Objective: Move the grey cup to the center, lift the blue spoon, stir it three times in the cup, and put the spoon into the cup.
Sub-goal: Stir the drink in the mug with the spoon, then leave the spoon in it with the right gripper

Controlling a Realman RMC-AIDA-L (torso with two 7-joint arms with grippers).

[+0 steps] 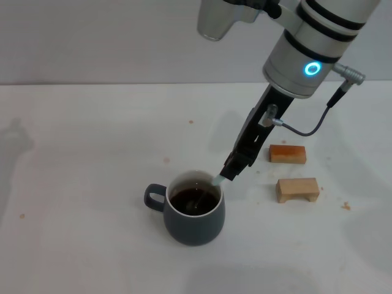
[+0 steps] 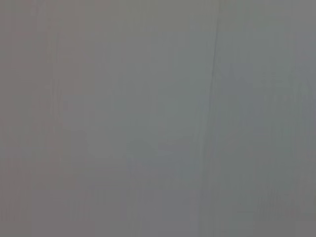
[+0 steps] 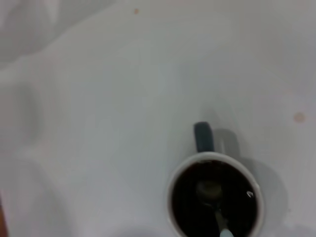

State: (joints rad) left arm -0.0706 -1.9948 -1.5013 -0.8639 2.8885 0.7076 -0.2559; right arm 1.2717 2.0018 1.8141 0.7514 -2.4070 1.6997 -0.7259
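From the head camera, the right gripper [image 1: 228, 173] was pinched on the pale handle of the blue spoon [image 1: 208, 187], whose neck slanted down from the fingertips into dark liquid in the grey cup [image 1: 193, 214] just below the tool — two wooden blocks [image 1: 293, 171] lay on the white table [image 1: 86, 147] off to its right. The left wrist camera showed only a blank grey surface. In the right wrist camera the cup [image 3: 215, 197] sat directly beneath the tool, the spoon [image 3: 216, 207] dipping into the liquid, its bowl submerged near the centre.

The right arm reaches down from upper right, its right gripper [image 1: 228, 174] angled low with fingers closed. The left arm is out of sight.
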